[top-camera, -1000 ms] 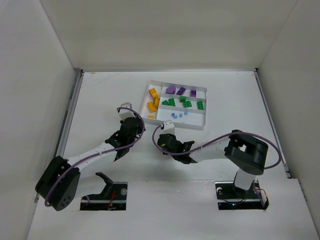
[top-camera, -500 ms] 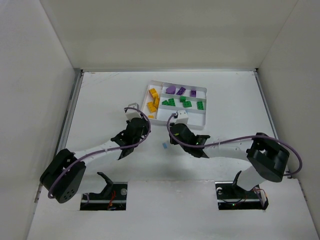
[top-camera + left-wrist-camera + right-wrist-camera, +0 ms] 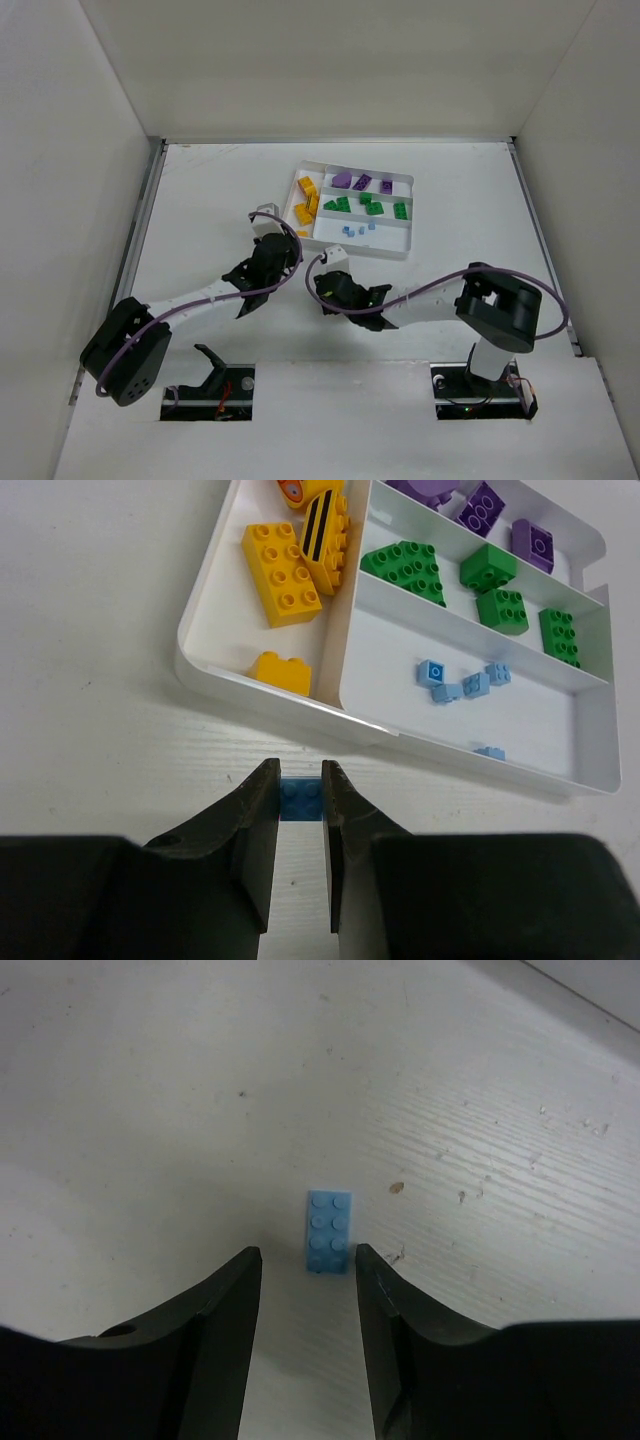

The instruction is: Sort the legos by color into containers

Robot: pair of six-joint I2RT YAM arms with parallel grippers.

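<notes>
The white tray (image 3: 404, 249) lies at the table's middle back, with yellow-orange legos (image 3: 306, 205) in its short end section and purple (image 3: 362, 182), green (image 3: 372, 206) and pale blue legos (image 3: 356, 230) in its strips. My left gripper (image 3: 272, 250) is just short of the tray's near left corner. In the left wrist view my left gripper (image 3: 300, 780) is shut on a small blue lego (image 3: 300, 798) in front of the tray wall (image 3: 400, 732). My right gripper (image 3: 308, 1255) is open low over the table, and a pale blue lego (image 3: 330, 1230) lies flat just ahead of its fingertips, nearer the right finger.
White walls enclose the table on the left, back and right. The two arms lie close together, about a hand's width apart in front of the tray. The tray's near strip (image 3: 520, 715) holds only a few small blue pieces.
My right gripper rose toward the tray, baring the pale blue lego on the table, then came back down-left over it. My left gripper edged toward the tray, then stayed.
</notes>
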